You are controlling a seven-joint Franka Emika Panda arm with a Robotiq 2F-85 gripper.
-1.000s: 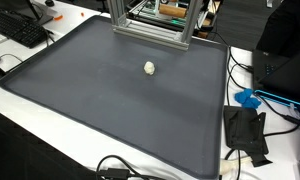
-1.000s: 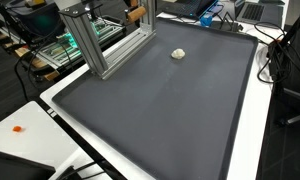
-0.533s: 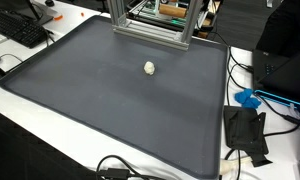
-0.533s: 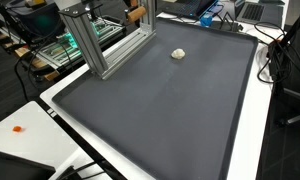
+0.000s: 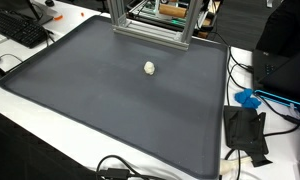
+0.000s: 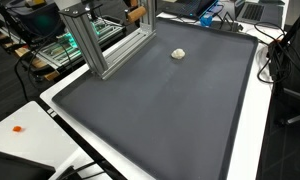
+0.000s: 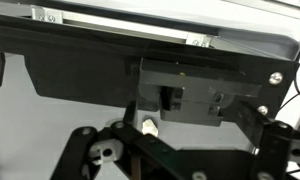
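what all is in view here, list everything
lump: one, whitish, on the mat near the frame
mat: one, dark grey, covering most of the table
table: one, white, under the mat
frame: one, silver metal, at the mat's edge
keyboard: one, black, off the mat's corner
cables: several, black, around the mat
gripper: one, black, open, only in the wrist view

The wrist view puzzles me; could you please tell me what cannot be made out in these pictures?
Lump: too small in both exterior views to identify.
Gripper: outside both exterior views; the wrist view's bottom edge cuts off its base.
Frame: top cut off by the upper edge in both exterior views.
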